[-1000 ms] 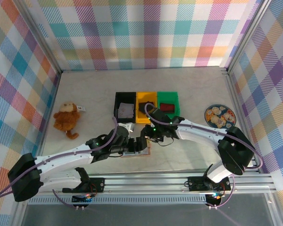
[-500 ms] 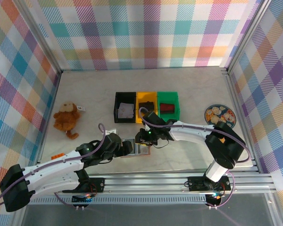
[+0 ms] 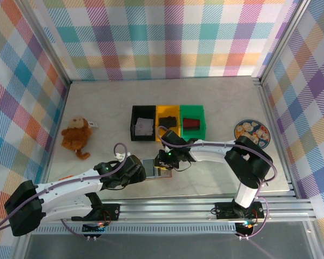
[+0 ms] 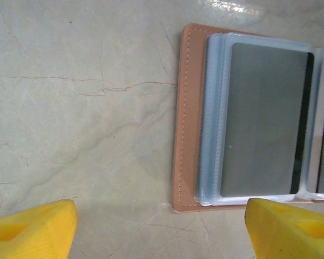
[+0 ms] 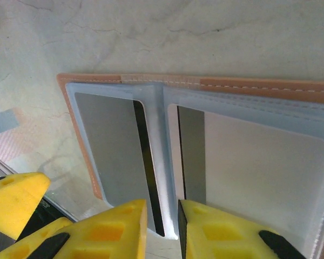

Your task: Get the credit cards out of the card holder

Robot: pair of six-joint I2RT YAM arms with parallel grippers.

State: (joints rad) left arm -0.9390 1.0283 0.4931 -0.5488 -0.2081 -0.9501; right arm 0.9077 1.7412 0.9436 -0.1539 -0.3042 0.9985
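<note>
The card holder (image 4: 187,118) lies open on the pale bench (image 4: 81,108), with a grey card (image 4: 262,118) in its clear sleeve and perhaps another beyond. To its left, the left claw (image 4: 162,229) gapes wide.

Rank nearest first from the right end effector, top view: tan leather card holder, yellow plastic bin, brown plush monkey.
1. Tan leather card holder, beneath the right end effector.
2. Yellow plastic bin, just behind.
3. Brown plush monkey, far left.
</note>
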